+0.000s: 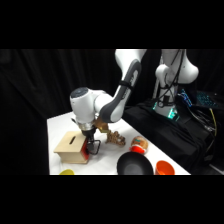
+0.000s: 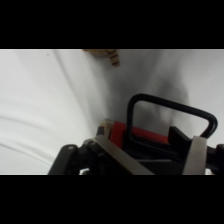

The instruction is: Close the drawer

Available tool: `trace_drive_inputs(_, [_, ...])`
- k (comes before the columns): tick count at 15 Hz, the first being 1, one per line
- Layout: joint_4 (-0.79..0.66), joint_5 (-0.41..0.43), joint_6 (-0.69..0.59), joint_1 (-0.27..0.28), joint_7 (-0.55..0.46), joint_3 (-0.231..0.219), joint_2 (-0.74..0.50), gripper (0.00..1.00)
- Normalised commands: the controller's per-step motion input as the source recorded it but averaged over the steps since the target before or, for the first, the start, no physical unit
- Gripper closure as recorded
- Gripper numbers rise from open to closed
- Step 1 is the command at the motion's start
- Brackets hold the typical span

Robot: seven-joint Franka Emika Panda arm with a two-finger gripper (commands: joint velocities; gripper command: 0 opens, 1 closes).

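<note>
Side view: the white arm reaches from the upper right across the white surface (image 1: 57, 125) and bends down so that the pincer (image 1: 91, 145) hangs at the right-hand end of the light wooden box (image 1: 71, 145). The box sits near the front left part of the surface, slot in its top facing up. The drawer (image 1: 86, 156) shows as a small red-orange patch at the box's right end, directly under the pincer; how far it stands out from the box cannot be judged from this angle.

A small brown spotted plush animal (image 1: 113, 136) lies just behind and to the right of the pincer. Further right stands a round brown toy with a red-and-white lower part. A black bowl (image 1: 134, 164) sits at the front edge, with an orange bowl (image 1: 164, 168) beside it on the right. A yellow object (image 1: 67, 172) is cut by the front edge on the left.

Wrist view: the drawer's red-orange front (image 2: 134, 134) lies close under the camera, and its black loop handle (image 2: 170, 112) arches up over it. One pale fingertip (image 2: 196, 155) stands at the right end of the handle; a second finger (image 2: 117, 156) runs along the lower left of the drawer front. From where I stand I cannot tell how far apart the fingers are, nor whether they hold the handle.
</note>
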Motion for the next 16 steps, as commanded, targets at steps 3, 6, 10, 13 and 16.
trace_drive_inputs(3, [0.01, 0.042, -0.30, -0.081, -0.29, 0.056, -0.36, 0.00])
trace_drive_inputs(6, [-0.06, 0.022, -0.27, -0.081, -0.25, 0.079, -0.40, 0.00])
trace_drive_inputs(10, [-0.05, 0.011, -0.29, -0.092, -0.24, 0.113, -0.38, 0.00])
trace_drive_inputs(13, [-0.12, 0.030, -0.30, -0.111, -0.28, 0.146, -0.37, 0.00])
trace_drive_inputs(16, [-0.17, 0.052, -0.23, -0.123, -0.29, 0.144, -0.32, 0.00])
